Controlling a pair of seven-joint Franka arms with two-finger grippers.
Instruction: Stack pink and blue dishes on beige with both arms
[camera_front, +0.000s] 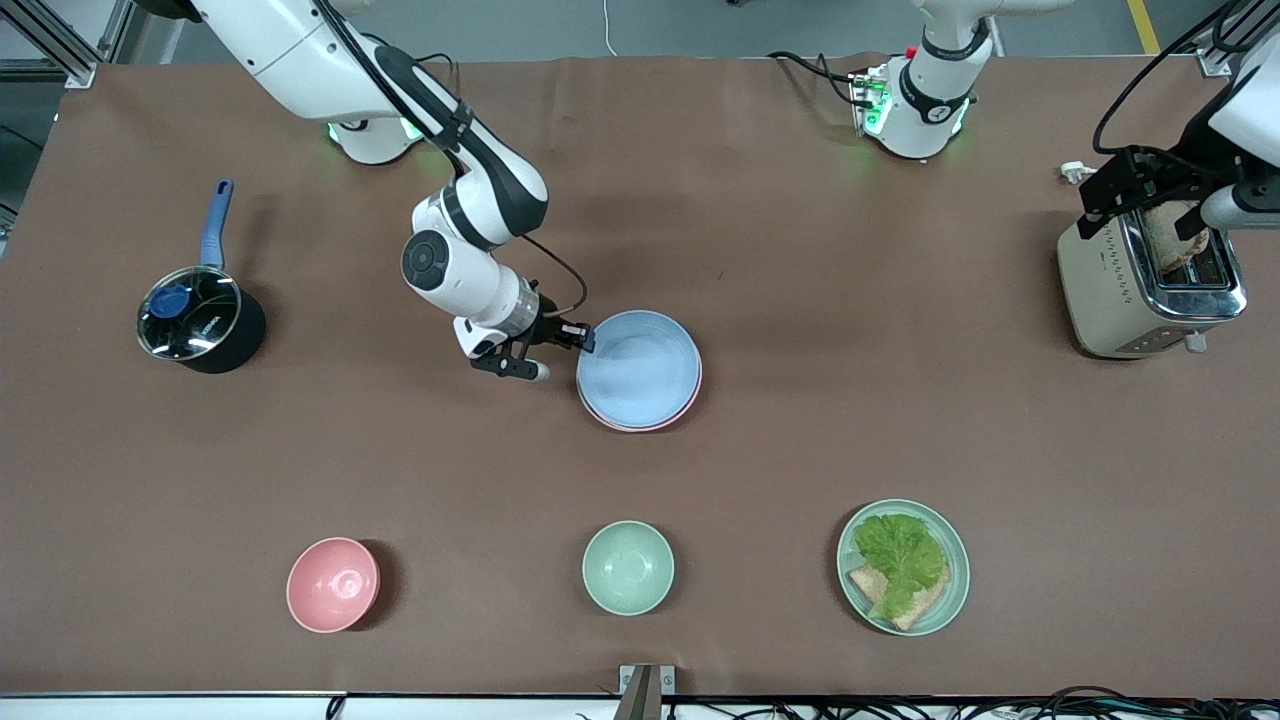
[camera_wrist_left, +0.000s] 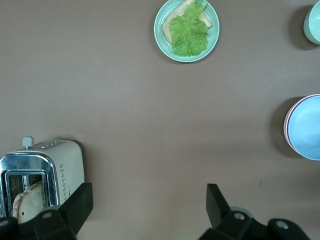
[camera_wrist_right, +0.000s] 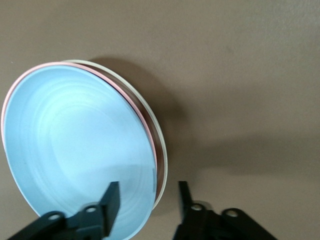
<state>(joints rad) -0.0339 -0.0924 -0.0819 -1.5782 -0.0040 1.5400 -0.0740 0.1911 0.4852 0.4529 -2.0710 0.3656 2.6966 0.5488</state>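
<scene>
The pale blue plate (camera_front: 640, 368) lies on top of a stack in the middle of the table. Below it the pink and beige plates' rims peek out. In the right wrist view the pink plate (camera_wrist_right: 125, 95) sits under the blue plate (camera_wrist_right: 75, 145), and the beige plate's cream rim (camera_wrist_right: 162, 165) shows beneath both. My right gripper (camera_front: 560, 352) (camera_wrist_right: 148, 192) is open and straddles the stack's edge at the right arm's end, one finger over the blue plate and one outside the rim. My left gripper (camera_front: 1140, 215) (camera_wrist_left: 148, 195) hangs open and empty over the toaster.
A toaster (camera_front: 1150, 285) with bread stands at the left arm's end. A lidded black pot (camera_front: 195, 320) with a blue handle sits at the right arm's end. Nearer the camera are a pink bowl (camera_front: 333, 584), a mint bowl (camera_front: 628, 567) and a mint plate (camera_front: 950, 590) holding lettuce and bread.
</scene>
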